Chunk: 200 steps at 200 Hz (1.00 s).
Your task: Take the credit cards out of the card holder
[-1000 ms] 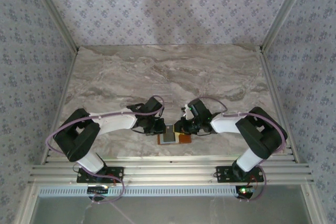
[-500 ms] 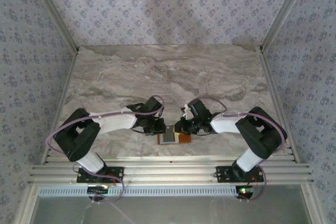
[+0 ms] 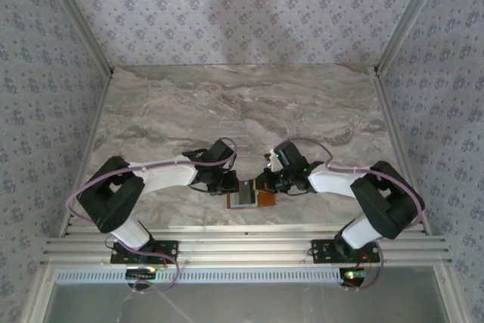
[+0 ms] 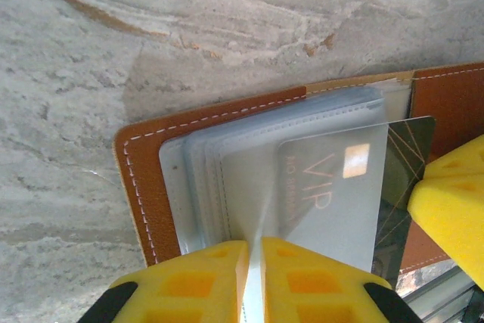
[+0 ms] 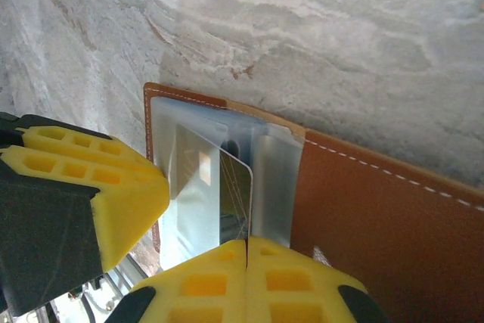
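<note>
The orange-brown card holder (image 3: 265,201) lies open near the table's front edge, with its clear plastic sleeves (image 4: 227,164) fanned out over the leather (image 4: 140,179). A dark credit card marked VIP (image 4: 333,187) sticks partly out of a sleeve toward the right. My left gripper (image 4: 255,246) is part open at a clear sleeve's edge. My right gripper (image 5: 247,243) is shut on the dark card's (image 5: 234,187) near edge, beside the brown leather flap (image 5: 363,217). In the top view the left gripper (image 3: 233,185) and right gripper (image 3: 263,184) meet over the wallet. Any other cards are hidden in the sleeves.
A faint clear slotted rack (image 3: 240,140) stands just behind the grippers on the marble table (image 3: 242,104). The aluminium rail (image 3: 242,234) runs right along the front, close to the wallet. Patterned walls close in the sides and back.
My right arm has shifted a little to the right, its elbow swinging outward, with the gripper still at the wallet. The left arm has stayed put.
</note>
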Available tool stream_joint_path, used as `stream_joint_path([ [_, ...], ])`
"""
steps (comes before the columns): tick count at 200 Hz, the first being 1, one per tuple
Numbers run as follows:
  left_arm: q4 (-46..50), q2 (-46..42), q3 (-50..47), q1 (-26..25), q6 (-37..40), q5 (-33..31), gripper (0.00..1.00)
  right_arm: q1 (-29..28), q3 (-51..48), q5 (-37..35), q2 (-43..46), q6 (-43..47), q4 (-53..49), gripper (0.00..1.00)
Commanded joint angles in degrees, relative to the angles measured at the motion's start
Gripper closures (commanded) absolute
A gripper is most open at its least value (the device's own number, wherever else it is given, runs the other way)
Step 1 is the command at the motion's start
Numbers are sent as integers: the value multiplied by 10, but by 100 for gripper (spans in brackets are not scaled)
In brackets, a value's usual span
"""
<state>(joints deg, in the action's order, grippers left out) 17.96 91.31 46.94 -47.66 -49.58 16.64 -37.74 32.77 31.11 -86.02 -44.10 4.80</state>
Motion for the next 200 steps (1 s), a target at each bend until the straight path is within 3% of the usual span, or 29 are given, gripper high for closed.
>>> stream_joint_path([
  [1,49,23,-10,-3,5,-31,84,4,-9,-16,17,4,-21,100],
  [25,49,28,-8,-2,8,-28,86,3,-15,17,17,-9,18,86],
  [54,48,33,-6,-2,9,-26,88,1,-16,49,6,-16,46,82],
  [150,50,31,-6,-3,8,-27,89,-9,-10,46,-19,-24,54,89],
  [200,66,19,-7,-3,10,-41,89,13,-13,-4,37,13,-46,92],
])
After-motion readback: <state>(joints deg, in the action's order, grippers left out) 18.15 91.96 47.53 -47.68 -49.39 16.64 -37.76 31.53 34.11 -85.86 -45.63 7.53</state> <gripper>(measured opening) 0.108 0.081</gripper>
